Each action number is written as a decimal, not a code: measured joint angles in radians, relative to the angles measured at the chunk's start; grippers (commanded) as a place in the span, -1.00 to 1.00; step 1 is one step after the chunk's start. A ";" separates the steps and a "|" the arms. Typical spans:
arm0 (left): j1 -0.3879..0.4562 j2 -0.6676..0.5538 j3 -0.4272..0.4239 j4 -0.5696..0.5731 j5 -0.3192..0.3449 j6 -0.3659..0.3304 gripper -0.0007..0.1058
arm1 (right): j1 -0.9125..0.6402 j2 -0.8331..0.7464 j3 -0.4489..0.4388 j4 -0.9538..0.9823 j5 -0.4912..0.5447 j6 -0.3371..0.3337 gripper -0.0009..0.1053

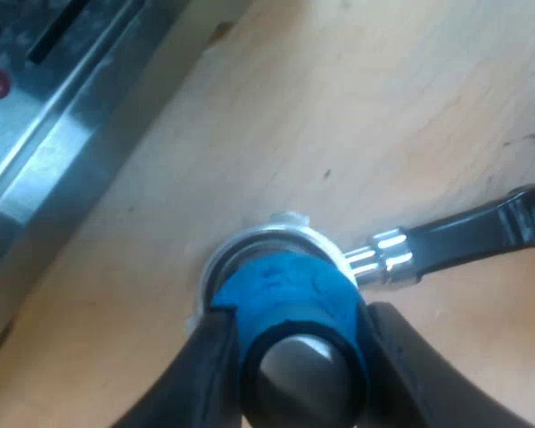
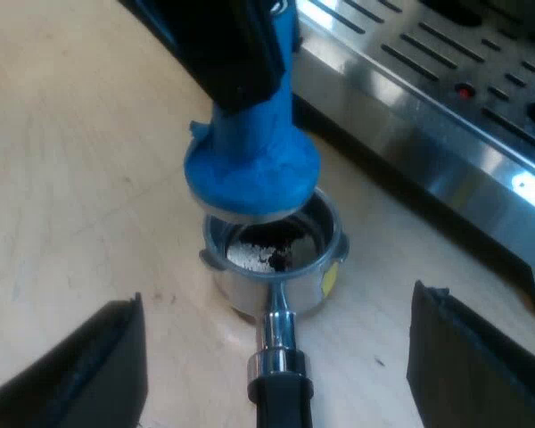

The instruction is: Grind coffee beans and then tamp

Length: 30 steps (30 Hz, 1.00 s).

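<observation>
Left gripper [image 1: 299, 361] clamps the blue tamper [image 1: 285, 290], held just over the metal holder [image 2: 241, 283] on the table [image 2: 62, 134] near the espresso machine [image 2: 446, 116]. Right gripper [image 2: 281, 370] has its fingers spread wide, either side of the dark handle [image 2: 281, 401].

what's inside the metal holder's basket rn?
Patchy grounds, dark and pale, on the floor of the metal holder. The blue tamper, gripped by the left hand, sits over its far rim and covers the far part of the inside.

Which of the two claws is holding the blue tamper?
The left claw: shut on the blue tamper over the holder; the right claw is open, empty.
</observation>
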 measured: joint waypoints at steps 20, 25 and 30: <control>0.212 -0.152 0.063 0.086 -0.026 -0.002 -0.98 | -0.002 0.000 -0.118 0.119 -0.105 0.038 0.23; 0.269 -0.159 0.134 0.086 -0.026 -0.002 -0.98 | -0.002 0.002 -0.118 0.119 -0.150 0.092 0.23; 0.291 -0.159 0.195 0.077 -0.028 -0.002 -0.98 | -0.002 0.002 -0.118 0.119 -0.149 0.107 0.23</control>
